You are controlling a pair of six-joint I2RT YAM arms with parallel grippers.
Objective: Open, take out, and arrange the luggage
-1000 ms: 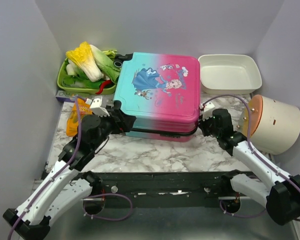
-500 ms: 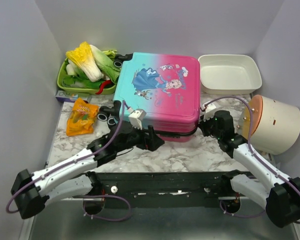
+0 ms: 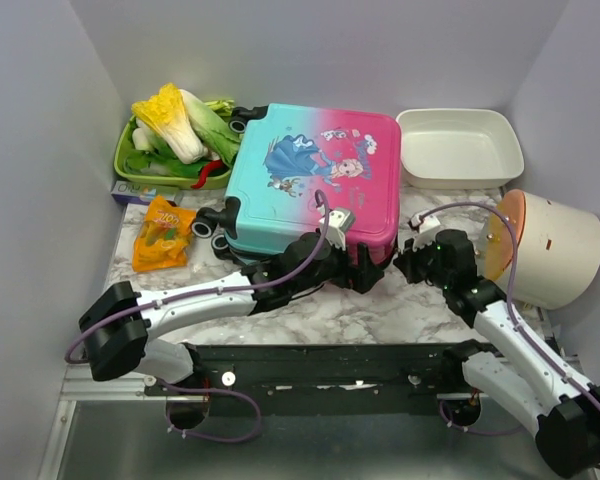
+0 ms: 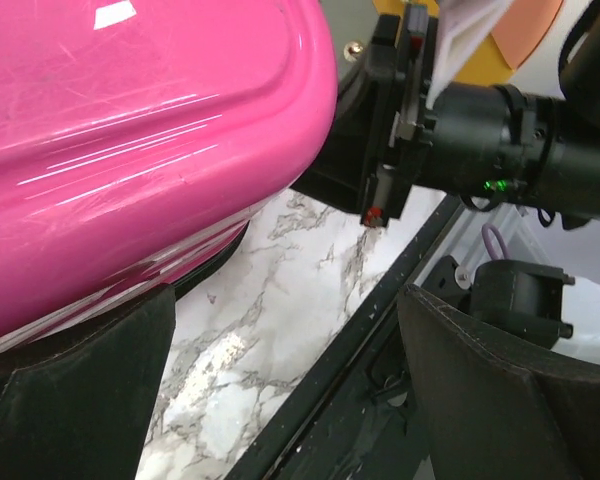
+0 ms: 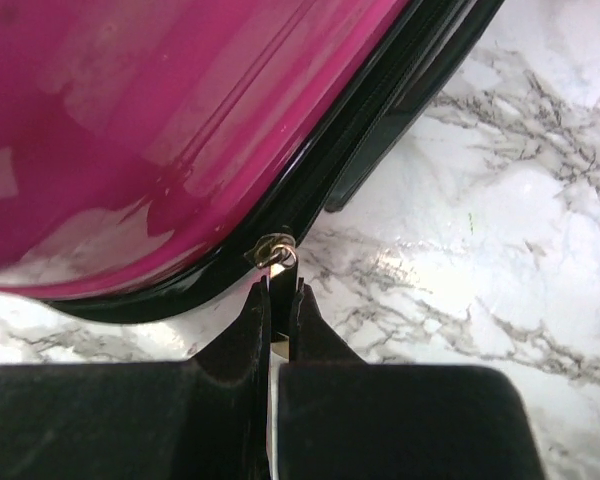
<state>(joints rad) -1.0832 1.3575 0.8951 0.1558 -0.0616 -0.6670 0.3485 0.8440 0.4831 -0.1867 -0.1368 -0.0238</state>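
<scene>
Luggage [image 3: 315, 185]: one, lying flat on the marble table [image 3: 380, 310] with its printed side facing up. Its near pink corner is sitting just ahead of both pairs of fingers.
Left gripper [image 3: 368, 272]: one, reaching across to the luggage's near pink edge.
Left fingers [image 4: 75, 400]: two, standing wide apart and grasping nothing. The pink shell is looming above one of them, and bare marble is lying between them.
Right gripper [image 5: 277, 284]: one, pointing at the same pink corner from the other side.
Right fingers [image 5: 245, 340]: two, pressing tightly together and pinching the zipper pull [image 5: 277, 252], whose metal ring is showing right at their tips.
Zipper trim [image 5: 380, 110]: one black band, running along the shell edge just beyond the right fingertips.
Wheels [image 3: 212, 222]: two black ones are showing at the near teal corner, well apart from all four fingers.
White tray [image 3: 460, 147]: one, sitting beyond the right fingers, just beside the luggage's pink end.
Green basket [image 3: 130, 172]: one, holding vegetables at the teal end, far from every finger.
Snack bag [image 3: 162, 232]: one, orange, lying near the wheels.
Round container [image 3: 560, 250]: one, white, lying on its side to the outside of the right fingers, with its orange lid [image 3: 502, 240] facing them.
</scene>
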